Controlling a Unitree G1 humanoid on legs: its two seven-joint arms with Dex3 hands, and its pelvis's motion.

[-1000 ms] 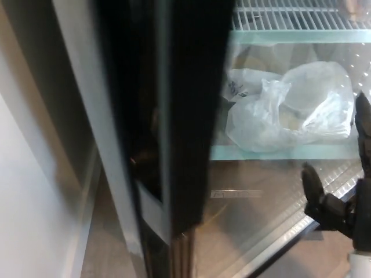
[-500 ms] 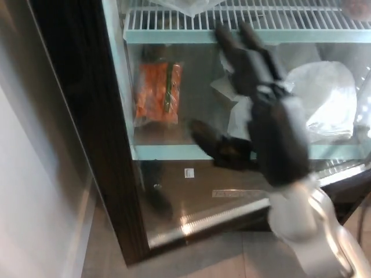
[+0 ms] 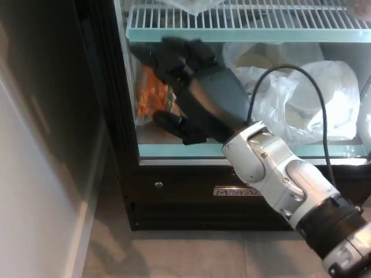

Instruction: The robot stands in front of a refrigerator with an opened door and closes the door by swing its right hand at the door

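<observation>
The fridge door [image 3: 130, 150] stood flat before me. My right hand [image 3: 194, 95] lay against its glass, fingers [image 3: 168, 49] spread wide, holding nothing. Behind the glass sat white bags [image 3: 301, 104] and an orange packet [image 3: 152, 98].

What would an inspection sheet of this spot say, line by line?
Surface: grey floor before the fridge.
Job's things: fridge door looks shut, glass front flush; wire shelf behind it.
Clutter: orange packet and white bags on the lower shelf.
Hands: right hand spread flat at the glass, holding nothing; left hand not in view.
Cables: black cable looping from the right forearm.
Surroundings: pale wall at left.
</observation>
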